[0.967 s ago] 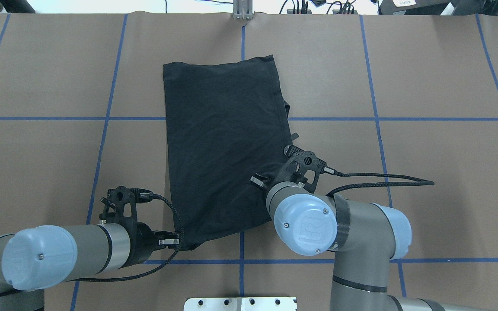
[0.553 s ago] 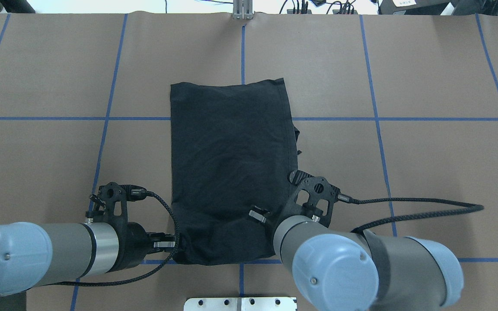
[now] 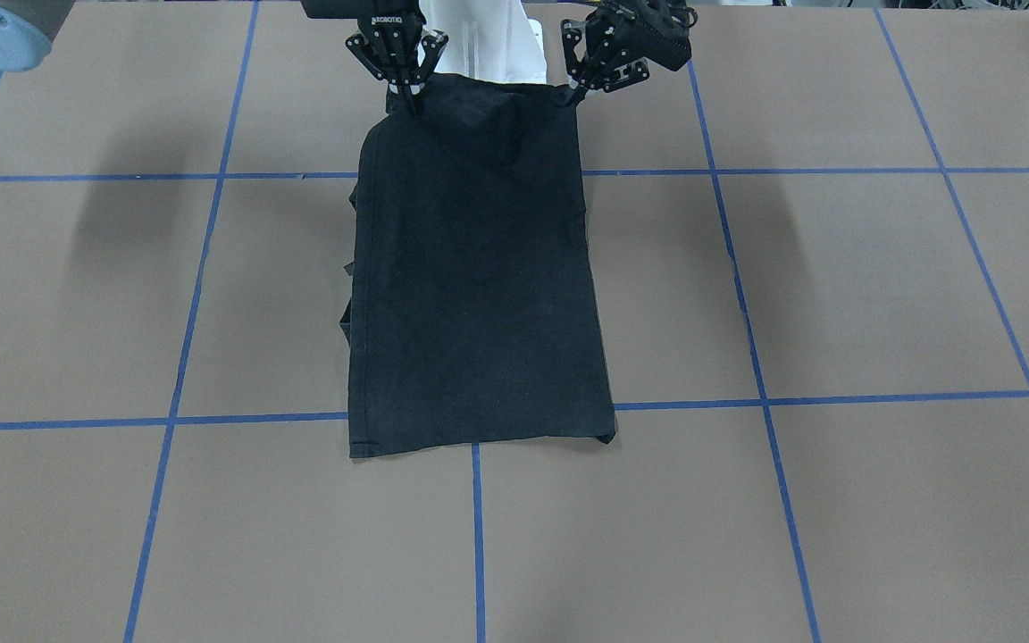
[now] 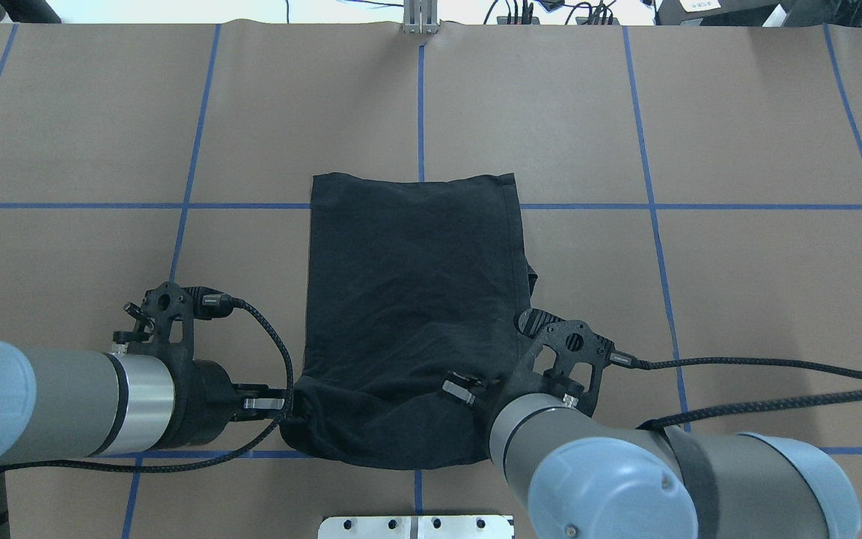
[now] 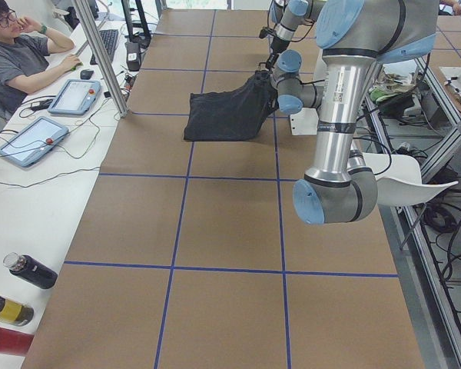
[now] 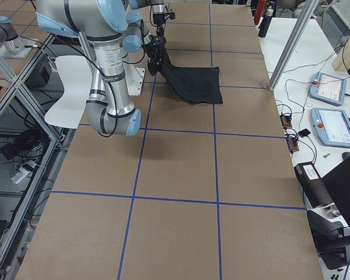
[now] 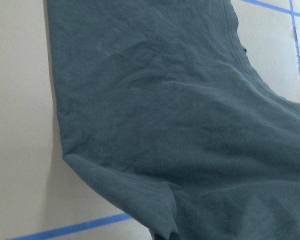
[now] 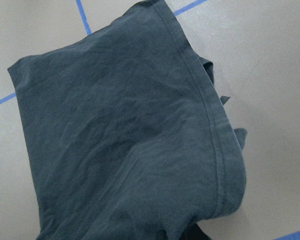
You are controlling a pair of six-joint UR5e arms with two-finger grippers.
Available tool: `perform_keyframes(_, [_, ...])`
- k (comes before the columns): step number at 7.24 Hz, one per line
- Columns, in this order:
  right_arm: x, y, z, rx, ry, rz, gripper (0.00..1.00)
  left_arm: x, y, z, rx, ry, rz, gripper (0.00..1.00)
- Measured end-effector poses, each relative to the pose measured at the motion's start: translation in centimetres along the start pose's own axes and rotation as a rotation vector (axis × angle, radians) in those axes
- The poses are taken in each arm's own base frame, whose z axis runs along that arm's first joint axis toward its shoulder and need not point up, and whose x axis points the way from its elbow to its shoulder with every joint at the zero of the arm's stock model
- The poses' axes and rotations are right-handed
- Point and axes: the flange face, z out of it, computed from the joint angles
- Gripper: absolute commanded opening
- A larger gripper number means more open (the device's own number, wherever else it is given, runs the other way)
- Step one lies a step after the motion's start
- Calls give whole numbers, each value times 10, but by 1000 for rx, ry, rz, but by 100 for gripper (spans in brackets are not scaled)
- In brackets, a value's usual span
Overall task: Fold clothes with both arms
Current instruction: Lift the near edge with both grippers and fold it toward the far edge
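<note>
Brown table sheet (image 4: 738, 299) with blue tape lines is carrying the folded black cotton T-shirt (image 4: 408, 284) at its middle. I am watching the black left gripper (image 4: 285, 405) pinching its near left corner and the black right gripper (image 4: 468, 393) pinching its near right corner, this edge raised.

A brown bench (image 4: 738, 112) fills the scene, gridded with blue tape lines (image 4: 652, 206). Along its far side runs a white desk (image 5: 15, 207) carrying tablets (image 5: 74, 96), a keyboard (image 5: 107, 42) and bottles (image 5: 29, 270), and a person (image 5: 15, 58) sits there. My white base (image 5: 403, 181) stands opposite.
</note>
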Motion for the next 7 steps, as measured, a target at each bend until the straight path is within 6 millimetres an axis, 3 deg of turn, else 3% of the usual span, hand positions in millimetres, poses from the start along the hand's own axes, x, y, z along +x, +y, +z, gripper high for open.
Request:
perform_keyframes(3, [-17,-45,36,90,9,2,0,2,-52,11,81,-52,-3,0])
perform_keyframes(5, [-38,-76,43,138,1,3,0,12,-109,25,150,-121,-4,0])
perform_keyframes(7, [-53,-110,57,191,26,-2,0,8,-163,42,203,-187,5,0])
